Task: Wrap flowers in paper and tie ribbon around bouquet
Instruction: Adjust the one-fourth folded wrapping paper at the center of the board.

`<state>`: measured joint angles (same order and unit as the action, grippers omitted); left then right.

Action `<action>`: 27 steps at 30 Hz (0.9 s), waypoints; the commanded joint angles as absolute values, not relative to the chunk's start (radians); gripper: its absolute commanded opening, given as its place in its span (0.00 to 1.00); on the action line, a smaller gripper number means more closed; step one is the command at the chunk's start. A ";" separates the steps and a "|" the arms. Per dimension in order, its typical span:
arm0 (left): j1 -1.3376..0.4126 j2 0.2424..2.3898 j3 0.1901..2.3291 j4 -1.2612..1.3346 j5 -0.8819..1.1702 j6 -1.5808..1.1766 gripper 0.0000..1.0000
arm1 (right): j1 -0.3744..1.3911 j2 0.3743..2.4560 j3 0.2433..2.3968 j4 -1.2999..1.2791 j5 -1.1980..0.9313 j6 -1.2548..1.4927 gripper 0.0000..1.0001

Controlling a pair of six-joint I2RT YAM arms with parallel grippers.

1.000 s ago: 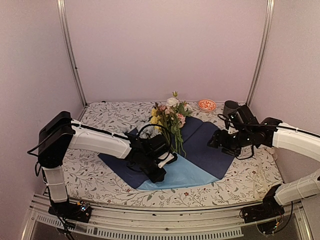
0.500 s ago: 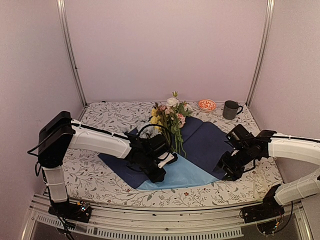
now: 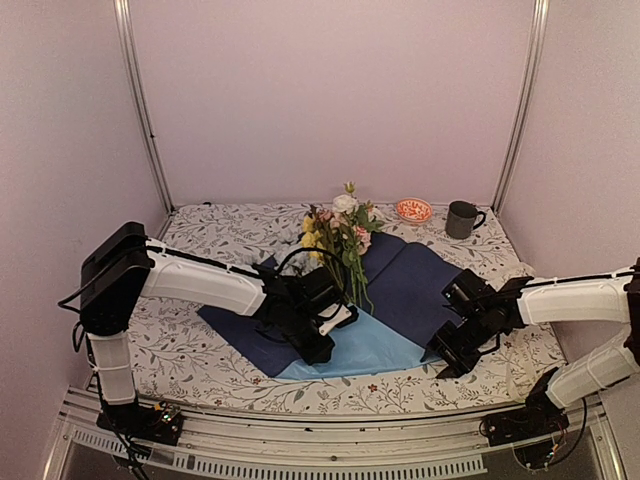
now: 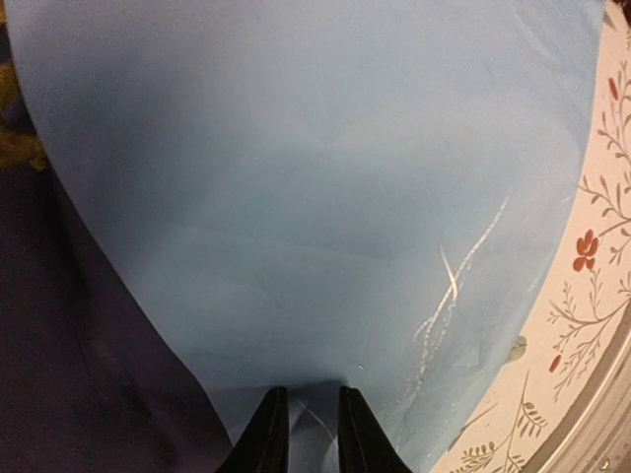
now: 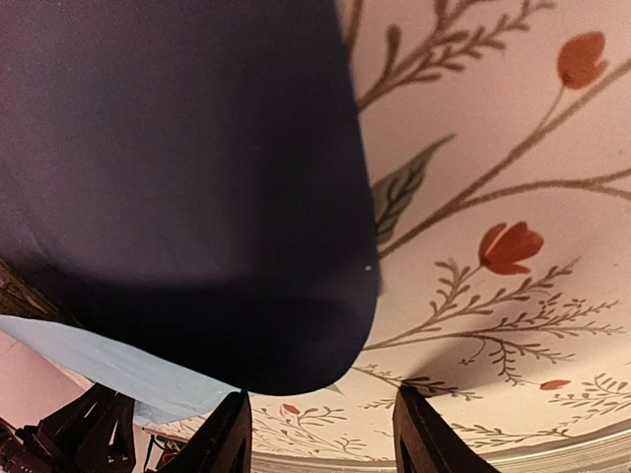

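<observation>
Left gripper was slightly open on the light-blue flap of the paper at 7 o'clock. Right gripper was released, jaws apart at the navy corner, 4 o'clock. Flowers lay on the sheet toward 12. Risk: closing shallow could miss the thin corner or snag the tablecloth, and tugging could skew the flowers.

Left claw on paper's folded light-blue flap; flowers lie across it; right claw at its right corner.
</observation>
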<state>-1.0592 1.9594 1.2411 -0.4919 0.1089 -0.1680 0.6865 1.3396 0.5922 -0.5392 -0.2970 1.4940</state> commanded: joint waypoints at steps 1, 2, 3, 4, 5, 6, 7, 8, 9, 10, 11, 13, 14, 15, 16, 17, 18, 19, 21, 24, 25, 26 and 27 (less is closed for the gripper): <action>-1.048 1.997 1.245 -0.509 0.114 -0.158 0.19 | 0.685 1.384 0.601 -0.482 -0.249 1.524 0.50; -1.049 1.997 1.245 -0.509 0.114 -0.158 0.19 | 0.682 1.395 0.608 -0.482 -0.243 1.520 0.49; -1.048 1.998 1.246 -0.509 0.113 -0.158 0.19 | 0.677 1.403 0.614 -0.482 -0.229 1.514 0.48; -1.049 1.998 1.246 -0.509 0.114 -0.158 0.19 | 0.673 1.412 0.620 -0.483 -0.217 1.502 0.47; -1.048 1.998 1.246 -0.509 0.113 -0.158 0.19 | 0.670 1.419 0.623 -0.484 -0.212 1.496 0.44; -1.048 1.997 1.244 -0.509 0.113 -0.158 0.19 | 0.668 1.425 0.625 -0.484 -0.213 1.488 0.39; -1.049 1.996 1.244 -0.509 0.112 -0.158 0.19 | 0.668 1.431 0.626 -0.485 -0.213 1.483 0.35; -1.049 1.997 1.244 -0.509 0.112 -0.159 0.19 | 0.668 1.436 0.627 -0.487 -0.212 1.476 0.29; -1.048 1.997 1.244 -0.510 0.112 -0.160 0.19 | 0.667 1.442 0.626 -0.487 -0.212 1.473 0.24; -1.048 1.998 1.247 -0.512 0.112 -0.160 0.19 | 0.668 1.445 0.625 -0.488 -0.212 1.470 0.21; -1.049 2.001 1.251 -0.516 0.112 -0.160 0.19 | 0.668 1.449 0.624 -0.488 -0.212 1.468 0.17; -1.049 2.005 1.262 -0.525 0.107 -0.161 0.19 | 0.668 1.454 0.621 -0.488 -0.211 1.464 0.08; -1.049 2.004 1.268 -0.528 0.103 -0.161 0.19 | 0.667 1.454 0.620 -0.488 -0.210 1.458 0.02; -1.049 2.001 1.278 -0.533 0.100 -0.162 0.19 | 0.668 1.455 0.618 -0.488 -0.210 1.455 0.00; -1.050 1.997 1.287 -0.536 0.097 -0.163 0.19 | 0.667 1.452 0.615 -0.488 -0.210 1.453 0.00; -1.051 1.991 1.297 -0.538 0.095 -0.161 0.19 | 0.667 1.450 0.614 -0.487 -0.210 1.453 0.00; -1.054 1.983 1.313 -0.538 0.094 -0.158 0.19 | 0.667 1.446 0.613 -0.486 -0.209 1.454 0.00; -1.057 1.977 1.327 -0.538 0.092 -0.154 0.20 | 0.667 1.442 0.612 -0.484 -0.205 1.453 0.00; -1.069 1.976 1.363 -0.532 0.085 -0.140 0.23 | 0.667 1.430 0.613 -0.478 -0.198 1.444 0.00; -1.078 1.977 1.419 -0.507 0.110 -0.129 0.30 | 0.668 1.411 0.622 -0.477 -0.182 1.428 0.00; -1.078 1.977 1.431 -0.492 0.123 -0.130 0.32 | 0.668 1.403 0.624 -0.480 -0.176 1.423 0.00; -1.078 1.985 1.441 -0.475 0.130 -0.130 0.34 | 0.668 1.399 0.628 -0.482 -0.171 1.419 0.00; -1.077 2.001 1.448 -0.458 0.136 -0.132 0.35 | 0.668 1.394 0.630 -0.483 -0.167 1.414 0.00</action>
<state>-1.0698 1.9793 1.3987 -0.5198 0.1040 -0.1436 0.6731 1.4166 0.6300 -0.4984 -0.2581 1.4429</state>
